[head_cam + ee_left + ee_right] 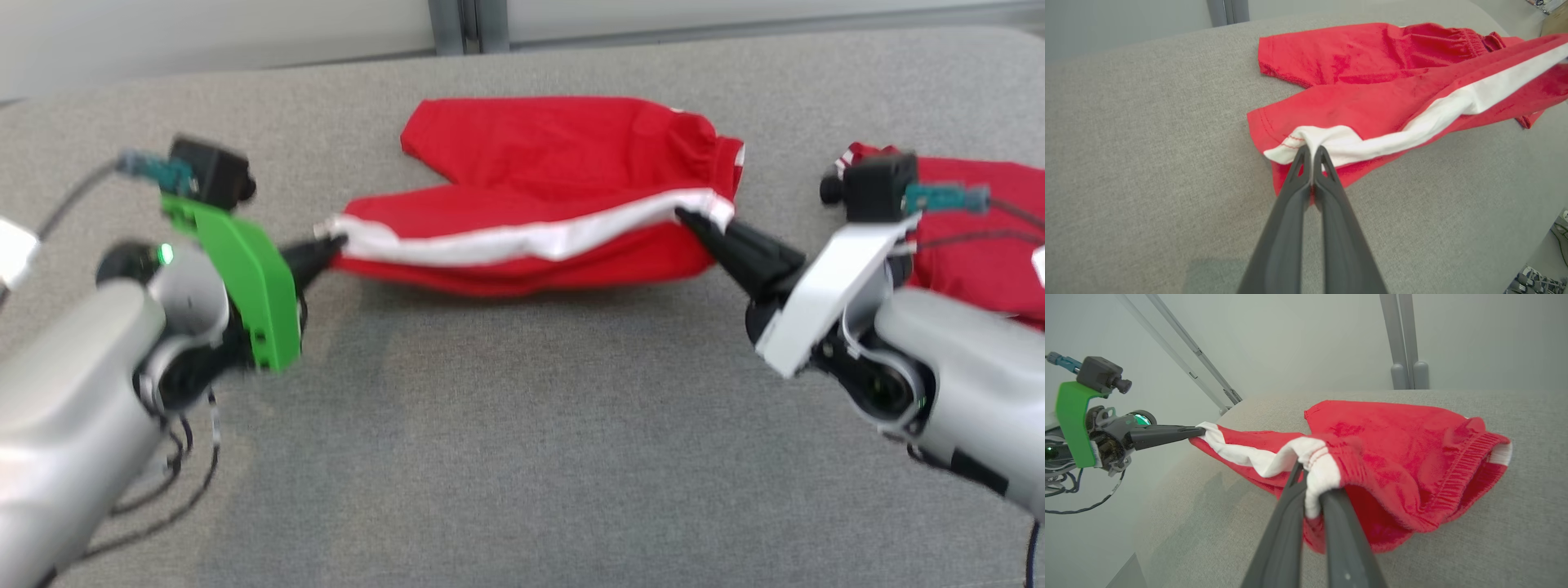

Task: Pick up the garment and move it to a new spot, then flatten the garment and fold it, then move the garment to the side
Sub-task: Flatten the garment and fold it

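The garment point(555, 175) is a pair of red shorts with a white side stripe, lying on the grey fabric surface point(522, 425). My left gripper point(336, 243) is shut on the white stripe at the leg hem, seen close up in the left wrist view point(1312, 149). My right gripper point(684, 216) is shut on the same stripe at the waistband end point(1310, 473). The near leg hangs stretched between the two grippers, slightly lifted, with its lower fold sagging. The far leg point(1331, 53) rests flat behind it.
A second red cloth point(980, 237) lies at the right, partly behind my right arm. A grey post point(469, 24) stands beyond the far edge. In the right wrist view my left arm's green bracket point(1071, 422) shows at the left.
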Robot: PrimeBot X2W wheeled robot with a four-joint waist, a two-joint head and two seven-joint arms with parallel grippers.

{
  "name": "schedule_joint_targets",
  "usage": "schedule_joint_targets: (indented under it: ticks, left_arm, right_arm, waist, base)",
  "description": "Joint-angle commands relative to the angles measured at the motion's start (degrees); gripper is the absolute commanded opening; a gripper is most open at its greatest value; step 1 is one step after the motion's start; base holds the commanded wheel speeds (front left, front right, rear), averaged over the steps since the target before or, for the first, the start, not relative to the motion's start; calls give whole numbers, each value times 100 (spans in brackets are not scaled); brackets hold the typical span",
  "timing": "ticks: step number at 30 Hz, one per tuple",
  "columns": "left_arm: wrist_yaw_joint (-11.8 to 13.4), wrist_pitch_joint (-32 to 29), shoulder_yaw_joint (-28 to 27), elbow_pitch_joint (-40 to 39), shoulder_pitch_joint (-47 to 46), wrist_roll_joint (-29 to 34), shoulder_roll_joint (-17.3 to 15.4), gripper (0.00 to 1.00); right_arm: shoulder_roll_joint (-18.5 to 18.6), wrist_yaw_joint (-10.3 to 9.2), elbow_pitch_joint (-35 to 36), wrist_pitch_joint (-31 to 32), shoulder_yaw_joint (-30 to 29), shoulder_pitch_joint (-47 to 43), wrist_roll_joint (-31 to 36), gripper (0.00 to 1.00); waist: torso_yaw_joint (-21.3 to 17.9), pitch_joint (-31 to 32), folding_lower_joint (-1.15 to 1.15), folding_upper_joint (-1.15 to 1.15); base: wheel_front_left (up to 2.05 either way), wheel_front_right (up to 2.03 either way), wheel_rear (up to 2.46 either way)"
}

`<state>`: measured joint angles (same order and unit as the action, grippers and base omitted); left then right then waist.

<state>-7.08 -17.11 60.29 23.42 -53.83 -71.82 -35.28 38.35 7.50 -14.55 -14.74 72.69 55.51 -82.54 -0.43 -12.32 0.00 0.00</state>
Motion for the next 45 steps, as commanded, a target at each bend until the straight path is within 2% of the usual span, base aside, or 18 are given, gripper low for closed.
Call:
schedule_joint_targets:
  ticks: [1, 6, 17, 22, 26, 31, 37, 45]
  left_arm:
    - [72, -18, 33, -159, 284, -104, -124, 0]
    - [365, -106, 199, -963, 1125, -384, -511, 0]
    - [937, -279, 510, -2470, 2414, -905, -1280, 0]
    - [1082, -326, 494, -2849, 2543, -996, -1526, 0]
    - [1124, -601, 314, -2904, 2025, -966, -1603, 0]
    - [1058, -1280, 111, -2492, 1020, -891, -1386, 0]
    - [904, -1795, -9, -1712, -50, -689, -945, 0]
    - [550, -1835, -29, -486, -1087, -146, -430, 0]
  right_arm:
    - [27, -2, 53, -42, 17, -218, 40, 0]
    - [244, -2, 292, 12, 58, -937, 84, 0]
    - [748, -2, 1057, 711, 71, -2356, 467, 0]
    - [855, -2, 1256, 659, 64, -2552, 502, 0]
    - [899, -2, 1344, 612, -87, -2250, 385, 0]
    - [821, -2, 1255, 586, -397, -1825, -9, 0]
    - [720, -2, 1125, 543, -688, -1376, -301, 0]
    - [407, -2, 906, 283, -1016, -940, -490, 0]
  waist:
    - [-2, 298, 0, 0]
    - [45, 640, 0, 0]
    - [19, 951, 0, 0]
    - [-25, 937, 0, 0]
    - [-130, 742, 0, 0]
    - [-319, 244, 0, 0]
    - [-585, -407, 0, 0]
    - [-1033, -1006, 0, 0]
  base:
    - [0, 0, 0]
    - [0, 0, 0]
    - [0, 0, 0]
    - [0, 0, 0]
    - [0, 0, 0]
    - [0, 0, 0]
    - [0, 0, 0]
    - [0, 0, 0]
